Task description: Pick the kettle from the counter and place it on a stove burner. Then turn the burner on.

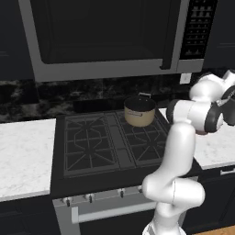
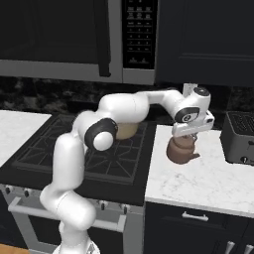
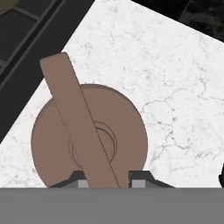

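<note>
The copper-pink kettle (image 2: 181, 151) stands on the white marble counter (image 2: 198, 183) just right of the cooktop. My gripper (image 2: 191, 134) comes down on it from above. In the hand view the kettle (image 3: 52, 144) is seen from the top, and its tall handle (image 3: 74, 109) runs diagonally down between my gripper's (image 3: 107, 183) two fingertips (image 3: 79, 180), which press against its sides. The gripper is shut on the handle. The front-left stove burner (image 1: 85, 153) with its black grate is bare.
A tan saucepan (image 1: 139, 111) sits on the back-right burner. A dark toaster (image 2: 240, 138) stands on the counter right of the kettle. The microwave (image 1: 110, 36) hangs over the stove. Knobs (image 1: 87, 198) line the stove's front.
</note>
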You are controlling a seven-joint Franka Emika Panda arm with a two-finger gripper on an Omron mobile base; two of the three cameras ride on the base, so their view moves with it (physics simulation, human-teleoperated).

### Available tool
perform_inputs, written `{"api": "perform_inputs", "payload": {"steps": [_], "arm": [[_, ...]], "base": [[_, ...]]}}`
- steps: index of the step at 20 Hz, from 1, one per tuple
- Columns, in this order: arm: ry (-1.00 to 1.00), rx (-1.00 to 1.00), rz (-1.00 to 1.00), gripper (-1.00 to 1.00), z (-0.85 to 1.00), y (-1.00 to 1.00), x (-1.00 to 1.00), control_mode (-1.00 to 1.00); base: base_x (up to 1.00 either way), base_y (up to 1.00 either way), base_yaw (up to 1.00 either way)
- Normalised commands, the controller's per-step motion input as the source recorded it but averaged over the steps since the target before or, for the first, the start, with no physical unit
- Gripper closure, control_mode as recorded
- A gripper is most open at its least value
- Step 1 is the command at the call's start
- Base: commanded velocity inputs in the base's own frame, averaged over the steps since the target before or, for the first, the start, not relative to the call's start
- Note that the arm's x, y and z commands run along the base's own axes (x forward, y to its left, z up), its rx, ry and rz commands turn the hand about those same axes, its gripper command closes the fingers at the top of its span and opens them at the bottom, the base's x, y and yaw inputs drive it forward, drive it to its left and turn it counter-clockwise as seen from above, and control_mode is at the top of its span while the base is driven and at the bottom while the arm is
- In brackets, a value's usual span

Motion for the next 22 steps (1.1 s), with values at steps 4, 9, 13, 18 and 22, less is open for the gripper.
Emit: {"api": "perform_inputs", "payload": {"steps": [4, 9, 13, 18, 22], "arm": [[-0.32, 0.00, 0.00, 1.00, 0.09, 0.02, -0.54, -1.00], [-0.45, 0.00, 0.00, 1.00, 0.30, 0.28, -0.93, -1.00], [-0.25, 0.00, 0.00, 1.00, 0.87, 0.86, -0.91, -1.00], [-0.01, -0.02, -0.03, 1.00, 0.95, 1.00, -0.56, -1.00], [0.13, -0.10, -0.07, 1.00, 0.68, 1.00, -0.34, -1.00]], "base": [[0.00, 0.00, 0.00], [0.00, 0.00, 0.00], [0.00, 0.00, 0.00], [0.00, 0.00, 0.00], [0.00, 0.00, 0.00]]}}
